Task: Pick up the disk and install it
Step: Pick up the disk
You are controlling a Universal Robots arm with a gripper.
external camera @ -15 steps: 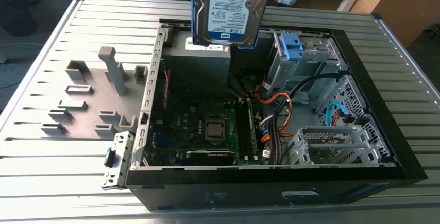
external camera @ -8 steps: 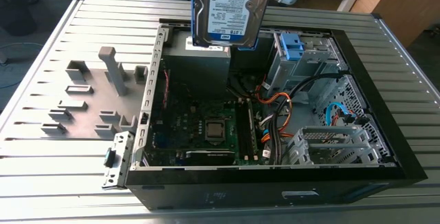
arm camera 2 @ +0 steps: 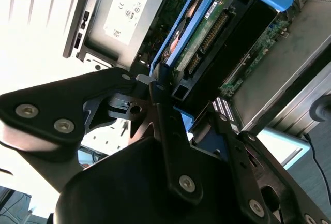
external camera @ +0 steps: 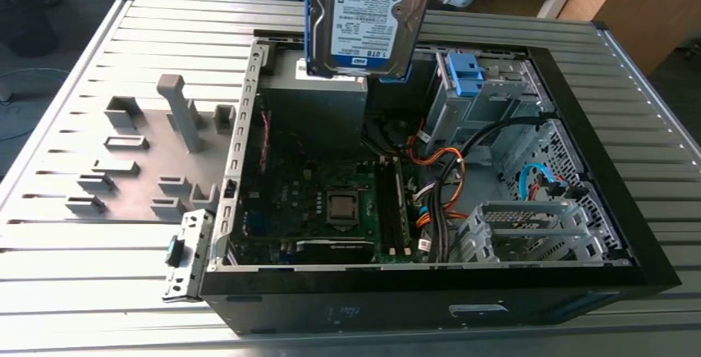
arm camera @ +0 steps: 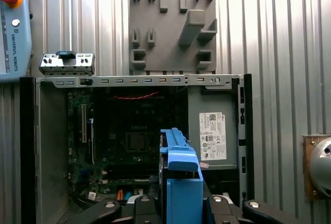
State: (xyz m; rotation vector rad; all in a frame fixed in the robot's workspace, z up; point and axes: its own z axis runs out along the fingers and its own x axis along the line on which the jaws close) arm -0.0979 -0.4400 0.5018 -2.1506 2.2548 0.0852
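The disk point(external camera: 365, 20) hangs in the air above the open case point(external camera: 613, 209), clear of everything below. It stands on edge, its white-and-blue label facing the exterior camera. The pincer point(arm camera 2: 189, 107) is clamped on it. In the second wrist view the black fingers point(arm camera 2: 158, 100) close on one end of the disk point(arm camera 2: 207, 32). The pads themselves sit behind the linkage, but the exact contact is on the disk's flat faces rather than on the rail.

Holding it by one end leaves most of the body free, which would suit sliding it into a bay. The height keeps it clear of the case walls and the cables inside.

In the exterior view it hovers over the far part of the case, above the power supply point(arm camera: 214, 136) and just beside the empty blue bracket point(external camera: 465, 74). The case lies on its side on the ribbed tabletop point(external camera: 110, 234), cover off, so its interior is open from above.
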